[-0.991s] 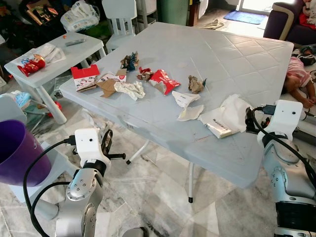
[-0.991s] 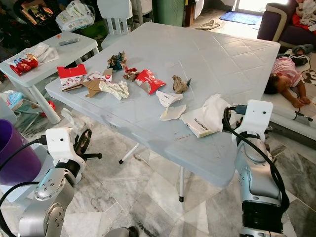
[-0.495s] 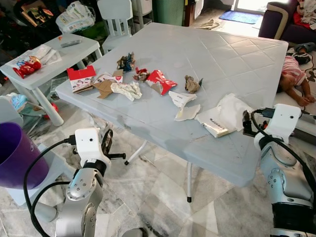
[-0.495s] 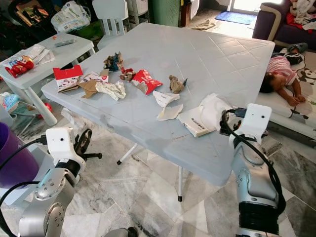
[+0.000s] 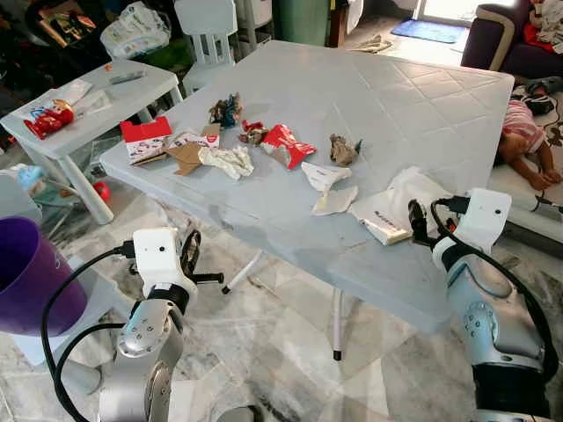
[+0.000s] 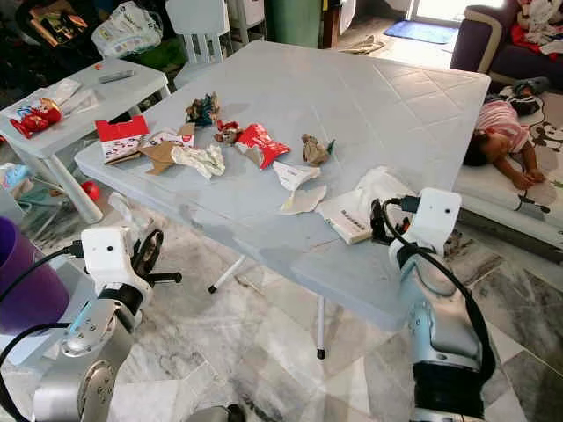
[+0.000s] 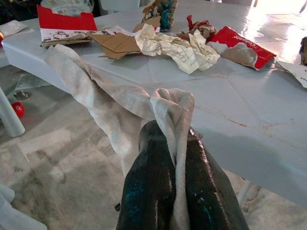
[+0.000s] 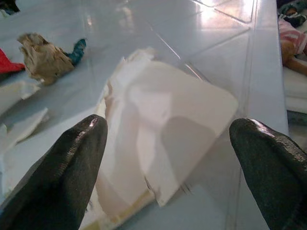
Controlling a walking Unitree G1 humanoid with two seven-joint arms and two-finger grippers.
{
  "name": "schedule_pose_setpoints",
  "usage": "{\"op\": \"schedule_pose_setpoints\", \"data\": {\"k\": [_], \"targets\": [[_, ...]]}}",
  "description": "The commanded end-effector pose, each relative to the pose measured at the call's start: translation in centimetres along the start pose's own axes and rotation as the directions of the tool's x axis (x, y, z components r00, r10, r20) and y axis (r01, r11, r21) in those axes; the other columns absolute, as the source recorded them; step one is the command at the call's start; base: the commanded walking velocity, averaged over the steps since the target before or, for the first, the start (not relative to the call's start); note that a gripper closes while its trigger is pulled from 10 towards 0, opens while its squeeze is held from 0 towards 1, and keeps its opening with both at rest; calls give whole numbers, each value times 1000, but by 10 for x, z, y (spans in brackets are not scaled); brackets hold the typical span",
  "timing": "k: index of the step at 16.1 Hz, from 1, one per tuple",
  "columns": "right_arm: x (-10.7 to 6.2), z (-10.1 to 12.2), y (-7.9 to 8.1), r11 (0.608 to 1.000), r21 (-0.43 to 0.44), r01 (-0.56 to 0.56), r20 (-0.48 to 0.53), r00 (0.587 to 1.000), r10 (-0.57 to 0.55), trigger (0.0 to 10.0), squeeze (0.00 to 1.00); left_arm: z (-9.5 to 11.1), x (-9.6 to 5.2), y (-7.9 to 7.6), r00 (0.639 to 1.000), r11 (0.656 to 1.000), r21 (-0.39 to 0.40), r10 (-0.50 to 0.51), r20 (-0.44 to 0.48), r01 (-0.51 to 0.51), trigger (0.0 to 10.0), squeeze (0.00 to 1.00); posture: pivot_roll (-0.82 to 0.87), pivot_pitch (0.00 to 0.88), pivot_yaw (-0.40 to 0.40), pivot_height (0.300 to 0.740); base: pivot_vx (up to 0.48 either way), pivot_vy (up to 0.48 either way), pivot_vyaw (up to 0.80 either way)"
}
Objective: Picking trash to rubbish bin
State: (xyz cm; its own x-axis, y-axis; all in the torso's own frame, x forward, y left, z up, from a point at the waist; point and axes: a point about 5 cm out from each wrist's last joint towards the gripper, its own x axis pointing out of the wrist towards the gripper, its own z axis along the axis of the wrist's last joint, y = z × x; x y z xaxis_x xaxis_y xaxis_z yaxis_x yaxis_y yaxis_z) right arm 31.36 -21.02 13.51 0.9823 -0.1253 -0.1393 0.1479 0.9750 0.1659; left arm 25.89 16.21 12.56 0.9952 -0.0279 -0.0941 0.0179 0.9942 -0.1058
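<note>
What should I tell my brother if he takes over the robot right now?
Left gripper: shut on a white tissue, held low beside the table.
Right gripper: open, over the table edge, aimed at the white paper pack.
Purple bin: on a small plastic chair at the robot's left.
Done: one tissue picked, not yet binned.
Left: bin it, then clear the pack, paper scraps, red wrapper and crumpled paper.

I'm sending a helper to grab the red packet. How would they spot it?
On the big grey table, a row of litter runs along the near side. The red packet lies mid-row, between the crumpled white paper and the brown wad. It is glossy red, torn open.
</note>
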Motion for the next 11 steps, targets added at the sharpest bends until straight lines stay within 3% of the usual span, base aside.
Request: {"op": "schedule_pose_setpoints", "data": {"k": [1,5,6,11], "targets": [[-1,-3,-2,1000,1,12,-20,1000,-12,10000,0,0,-1,3,1000,1000,5,11,-7,-11,0,0,68,97,32,740,0,0,0],[-1,-12,5,999,48,-2,-65,998,6,10000,0,0,-1,3,1000,1000,0,10,-9,-10,0,0,65,101,33,740,0,0,0],[-1,-13,9,998,65,-24,-64,998,28,0,0,0,0,2,1000,1000,-2,11,-9,-11,0,0,65,104,33,740,0,0,0],[3,-15,28,987,127,-103,-50,993,110,0,0,0,0,2,1000,1000,-12,15,-10,-15,0,0,67,103,33,740,0,0,0]]}}
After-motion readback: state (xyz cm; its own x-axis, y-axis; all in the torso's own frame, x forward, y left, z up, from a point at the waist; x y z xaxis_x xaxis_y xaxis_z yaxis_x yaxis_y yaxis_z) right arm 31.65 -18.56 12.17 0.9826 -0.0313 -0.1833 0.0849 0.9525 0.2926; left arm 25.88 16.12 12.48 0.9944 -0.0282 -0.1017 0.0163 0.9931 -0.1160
